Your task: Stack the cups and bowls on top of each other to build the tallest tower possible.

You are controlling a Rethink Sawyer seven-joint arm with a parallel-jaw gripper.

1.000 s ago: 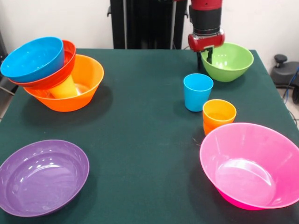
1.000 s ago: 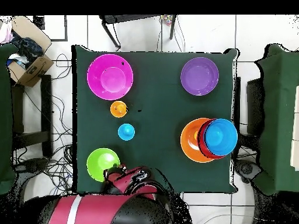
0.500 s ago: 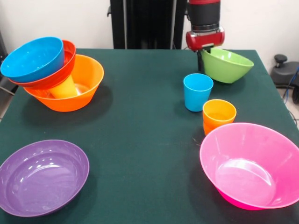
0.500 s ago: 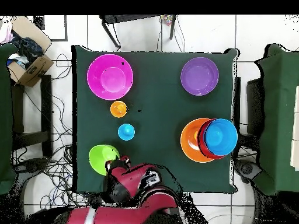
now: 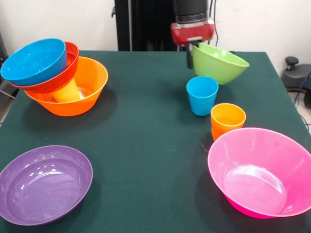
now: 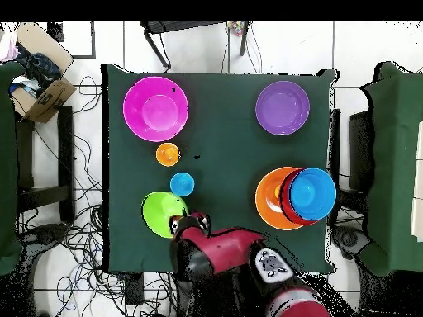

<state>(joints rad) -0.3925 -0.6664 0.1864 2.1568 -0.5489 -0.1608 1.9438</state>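
Hand [image 5: 190, 54] is clamped on the near-side rim of the green bowl [image 5: 219, 63], one finger in, one out. The bowl is off the counter [image 5: 146, 126], tilted with its far side sagging, hanging above and just behind the blue cup [image 5: 202, 95].

The tower [image 5: 53, 77] sits near the opposite side edge: the big orange bowl [image 5: 85, 92] as base, the red-orange bowl [image 5: 65, 73] and blue bowl [image 5: 34, 60] nested in it, canted over a yellow cup [image 5: 68, 91]. The orange cups [image 5: 227, 119] sit just beside the blue cup. The pink bowl [image 5: 260, 172] and purple bowl [image 5: 43, 183] are loose at the front corners.

Handling, as a judgement: thin glossy plastic, light and stiff but slippery. A single-point rim pinch lets the bowl pivot, which is likely why it droops. The rim is the only place thin enough to grab; the wall is too wide.

Risk: the top of the tower is already tilted, so dropping the green bowl on it off-centre could slide the lot.
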